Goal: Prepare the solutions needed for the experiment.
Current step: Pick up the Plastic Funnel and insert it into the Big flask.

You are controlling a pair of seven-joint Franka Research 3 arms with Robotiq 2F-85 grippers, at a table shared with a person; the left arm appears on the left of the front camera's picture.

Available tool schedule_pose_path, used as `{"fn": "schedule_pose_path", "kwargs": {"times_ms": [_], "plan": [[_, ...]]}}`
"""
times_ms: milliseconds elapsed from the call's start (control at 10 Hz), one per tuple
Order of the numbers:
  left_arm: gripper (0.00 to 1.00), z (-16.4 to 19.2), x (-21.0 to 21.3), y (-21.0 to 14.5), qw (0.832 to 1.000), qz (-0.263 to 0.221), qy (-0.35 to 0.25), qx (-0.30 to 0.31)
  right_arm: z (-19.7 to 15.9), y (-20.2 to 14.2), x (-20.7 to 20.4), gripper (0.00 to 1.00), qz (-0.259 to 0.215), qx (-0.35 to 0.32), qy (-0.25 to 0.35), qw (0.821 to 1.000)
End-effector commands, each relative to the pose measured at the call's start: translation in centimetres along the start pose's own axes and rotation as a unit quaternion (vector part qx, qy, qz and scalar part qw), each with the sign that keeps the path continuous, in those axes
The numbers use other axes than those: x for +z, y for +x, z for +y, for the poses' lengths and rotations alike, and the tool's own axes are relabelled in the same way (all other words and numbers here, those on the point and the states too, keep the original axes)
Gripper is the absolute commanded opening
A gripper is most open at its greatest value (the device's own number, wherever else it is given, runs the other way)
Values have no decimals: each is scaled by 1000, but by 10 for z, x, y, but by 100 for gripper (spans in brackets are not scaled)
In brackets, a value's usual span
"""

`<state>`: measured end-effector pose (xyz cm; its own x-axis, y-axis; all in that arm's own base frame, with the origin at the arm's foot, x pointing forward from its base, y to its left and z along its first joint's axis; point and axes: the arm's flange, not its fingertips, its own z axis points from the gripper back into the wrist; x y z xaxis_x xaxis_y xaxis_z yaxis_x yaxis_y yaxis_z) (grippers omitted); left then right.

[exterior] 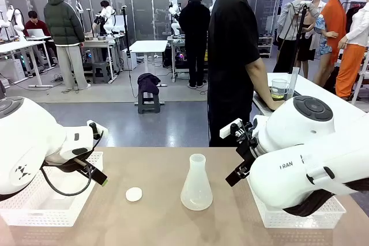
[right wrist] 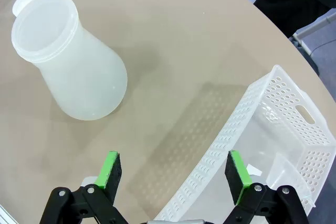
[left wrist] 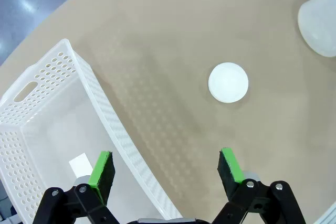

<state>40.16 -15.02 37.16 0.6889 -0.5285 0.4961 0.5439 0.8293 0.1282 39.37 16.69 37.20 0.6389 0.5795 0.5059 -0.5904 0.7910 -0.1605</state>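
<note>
Tan table (exterior: pixel 161 223) up front, with an open lab hall behind it holding desks and people farther off.

Front view. One person (exterior: pixel 233 56) in black at the far edge, next to a white side table (exterior: pixel 323 93) on the right. On that side table, one clear beaker (exterior: pixel 279 89) holding the solutions (exterior: pixel 279 95), a shallow yellow-green layer at its bottom. On the tan table, one frosted conical flask (exterior: pixel 196 184), upright near the middle. One white round cap (exterior: pixel 134 194), flat to the flask's left and apart from it. Two white perforated baskets: left basket (exterior: pixel 34 205) beneath the left arm (exterior: pixel 29 142), right basket (exterior: pixel 300 214) beneath the right arm (exterior: pixel 311 159).

Left wrist view. Left gripper (left wrist: pixel 166 169) spread wide, two green pads far apart, gripping nothing and touching nothing. Hangs astride the left basket's long wall, one pad above the inside, the other above bare table. One small white slip (left wrist: pixel 80 165) on the basket floor. Beyond, the one cap, and one curved edge of the flask in the top right corner.

Right wrist view. Right gripper (right wrist: pixel 173 169) likewise spread wide and empty, clear of everything. Straddles the right basket's wall, one pad above bare table, the other above the inside. Farther on, the one flask, milky white, mouth toward the camera. Cap peeking out from behind its rim.
</note>
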Motion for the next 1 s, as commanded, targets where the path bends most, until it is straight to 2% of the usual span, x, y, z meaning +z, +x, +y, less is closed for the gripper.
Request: {"fn": "schedule_pose_path", "kwargs": {"times_ms": [0,900], "plan": [[100,0,0,0,1000,0,0,0,0,0,0,100,0,-1,0,1000],[100,0,0,0,1000,0,0,0,0,0,0,100,0,-1,0,1000]]}}
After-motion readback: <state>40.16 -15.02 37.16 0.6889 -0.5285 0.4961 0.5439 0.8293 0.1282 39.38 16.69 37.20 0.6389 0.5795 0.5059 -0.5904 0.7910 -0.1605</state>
